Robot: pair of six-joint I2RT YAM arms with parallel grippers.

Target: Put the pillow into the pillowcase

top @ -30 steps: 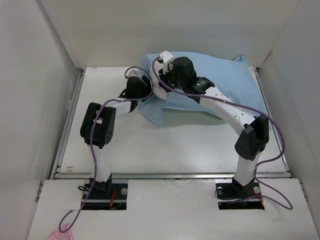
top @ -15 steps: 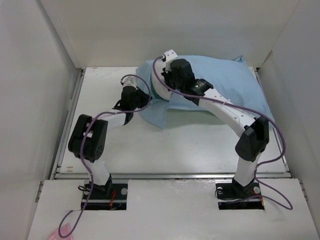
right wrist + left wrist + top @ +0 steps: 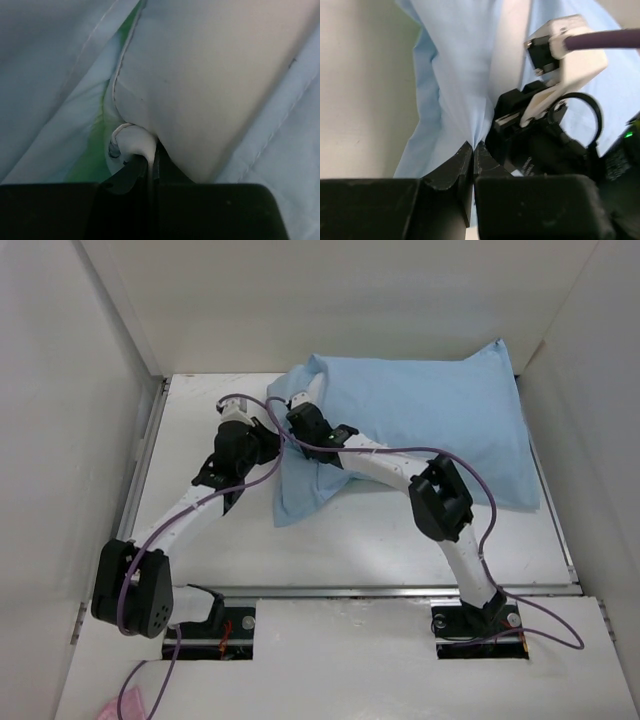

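Left tool (image 3: 472, 148) and right tool (image 3: 150, 161) both clamped

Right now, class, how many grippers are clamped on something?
2. The left gripper pinches a fold of the pillowcase near its left end. The right gripper pinches the pillow at its corner, with pillowcase fabric on both sides.

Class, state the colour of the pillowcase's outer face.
The pillowcase is light blue outside; the top external view shows it best.
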